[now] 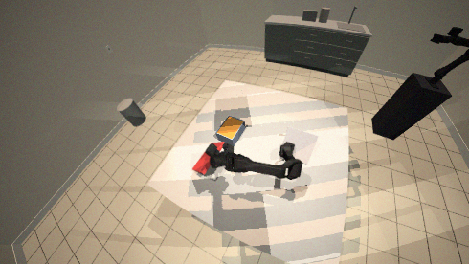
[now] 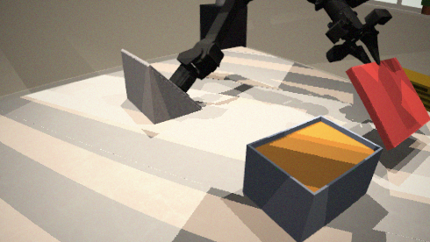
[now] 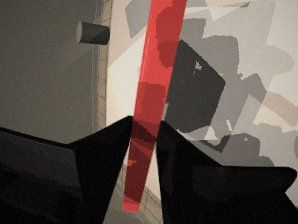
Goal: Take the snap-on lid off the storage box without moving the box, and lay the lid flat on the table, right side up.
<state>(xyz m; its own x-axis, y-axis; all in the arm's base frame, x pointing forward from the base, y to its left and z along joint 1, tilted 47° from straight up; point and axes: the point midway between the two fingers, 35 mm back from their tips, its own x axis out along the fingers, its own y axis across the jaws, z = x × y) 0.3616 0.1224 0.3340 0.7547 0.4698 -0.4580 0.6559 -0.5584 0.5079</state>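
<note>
The arm [image 1: 260, 167] [image 2: 219, 28] reached across above the table [image 1: 311, 215] [image 2: 132, 153], its long links stretched from right to left in the top view and its wrist bent downward at the far end. In the exterior view the gripper [image 1: 215, 150] [image 2: 373, 62] [image 3: 145, 123] hung up at the right, its fingers slanting down to the upper edge of the red lid [image 1: 202, 165] [image 2: 397, 101] [image 3: 155, 75]. The claw was closed on that lid, one fingertip at each face, with the slab running between them nearly edge-on to the wrist camera

The lid was off the storage box [image 1: 229, 140] [image 2: 281, 197] and held beside it, steeply tilted rather than flat, its broad face turned toward the exterior camera. Whether its lowest corner touched the table could not be told. The box stood upright on the table, open at the top, its inside showing orange
</note>
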